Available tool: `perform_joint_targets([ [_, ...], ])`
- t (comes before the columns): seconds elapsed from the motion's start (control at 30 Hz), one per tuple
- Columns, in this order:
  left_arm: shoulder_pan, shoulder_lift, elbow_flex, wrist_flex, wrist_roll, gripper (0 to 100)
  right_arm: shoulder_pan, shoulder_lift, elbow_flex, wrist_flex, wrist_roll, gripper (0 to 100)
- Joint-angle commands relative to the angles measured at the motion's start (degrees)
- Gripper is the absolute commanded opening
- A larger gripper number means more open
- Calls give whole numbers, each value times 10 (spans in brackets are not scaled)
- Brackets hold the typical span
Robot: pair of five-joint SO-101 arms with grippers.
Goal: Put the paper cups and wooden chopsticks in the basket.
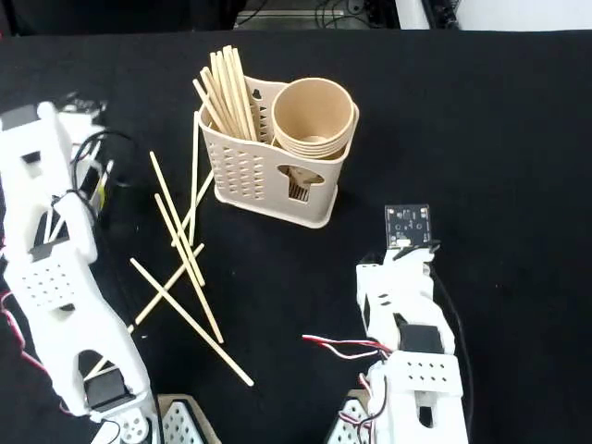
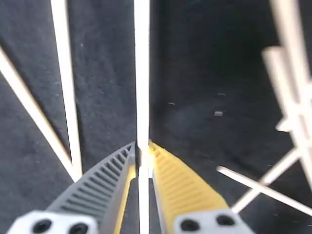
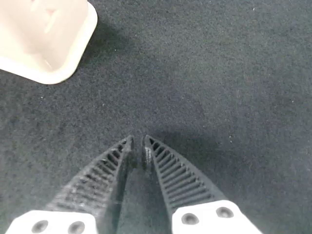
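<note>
The beige slotted basket point(image 1: 268, 176) stands at the back middle of the black table. It holds stacked paper cups point(image 1: 313, 116) and a bundle of wooden chopsticks point(image 1: 227, 88). Several loose chopsticks point(image 1: 180, 245) lie crossed on the table left of the basket. My left gripper point(image 2: 141, 147) is shut on one wooden chopstick point(image 2: 142, 73), which runs straight out between its tips, with other chopsticks point(image 2: 66, 97) lying beside it. My right gripper point(image 3: 138, 142) is shut with nothing in it, low over bare table near a corner of the basket point(image 3: 48, 34).
The left arm point(image 1: 46, 231) stands along the table's left edge. The right arm point(image 1: 407, 305) is at the front right, below the basket. Red and white wires point(image 1: 338, 347) trail beside the right arm. Black cloth stretches to the right of the basket.
</note>
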Motion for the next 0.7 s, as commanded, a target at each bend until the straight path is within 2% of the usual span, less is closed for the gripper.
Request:
perform_joint_targets([
  [0.0, 42, -152, 63, 13, 74, 29, -8, -8, 0, 3, 6, 40],
  [0.1, 77, -254, 166, -17, 83, 29, -8, -8, 0, 3, 6, 40],
  [0.2, 110, -371, 299, -94, 93, 29, -8, -8, 0, 3, 6, 40],
  [0.43, 147, -688, 610, -369, 136, 29, -8, -8, 0, 3, 6, 40],
  [0.67, 223, -993, 817, -620, 214, 30, -8, -8, 0, 3, 6, 40],
])
